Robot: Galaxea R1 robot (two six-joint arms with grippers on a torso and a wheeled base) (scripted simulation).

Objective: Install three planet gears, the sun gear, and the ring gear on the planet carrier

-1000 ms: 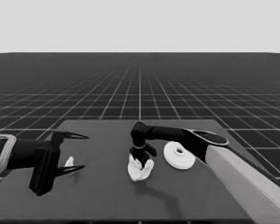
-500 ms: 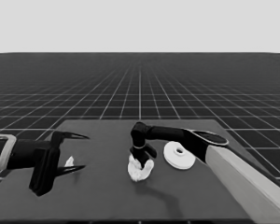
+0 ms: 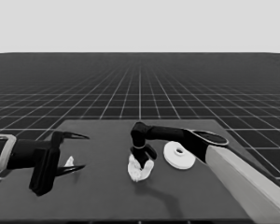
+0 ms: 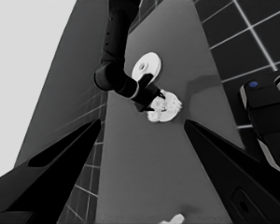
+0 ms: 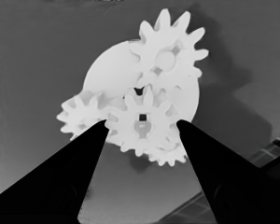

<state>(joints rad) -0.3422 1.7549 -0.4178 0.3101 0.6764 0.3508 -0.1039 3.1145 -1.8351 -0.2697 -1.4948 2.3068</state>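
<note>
Centrally, the right gripper (image 5: 141, 123) is held over the smaller round part (image 3: 140, 170), fingers spread either side of the middle gear (image 5: 142, 123), not clamped. The larger round part (image 3: 178, 155) lies at its 3 o'clock. The left gripper (image 3: 77, 151) is parked open at 9 o'clock.

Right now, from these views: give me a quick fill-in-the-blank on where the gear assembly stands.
1. The right gripper has its jaws at either side of a small toothed ____.
2. The gears sit on the ____ round part.
3. The larger round part lies on the table beside the stack, not yet ____ it.
4. The parked ____ gripper is over the table's left end.

Missing: gear; smaller; on top of; left
</note>
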